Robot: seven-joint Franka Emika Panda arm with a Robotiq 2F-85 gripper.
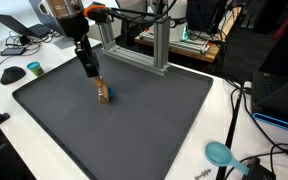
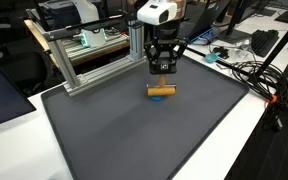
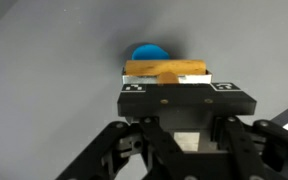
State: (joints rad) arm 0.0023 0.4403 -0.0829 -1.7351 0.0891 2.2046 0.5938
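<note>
A small wooden roller (image 2: 161,90) with a blue part under it sits on the dark grey mat (image 2: 124,135), near the mat's far side. In an exterior view the roller (image 1: 103,94) leans out from under the fingers. My gripper (image 2: 162,70) comes straight down on it and is shut on the roller's orange upper part. The wrist view shows the wooden roller (image 3: 164,70) lying across just beyond the black finger bar. The blue part (image 3: 149,51) peeks out behind it. The fingertips themselves are hidden by the bar.
An aluminium frame (image 1: 134,45) stands along the mat's (image 1: 134,125) back edge, also visible in an exterior view as the frame (image 2: 94,55). A teal scoop (image 1: 219,152) lies on the white table. A mouse (image 1: 34,68) and cables (image 2: 254,75) lie off the mat.
</note>
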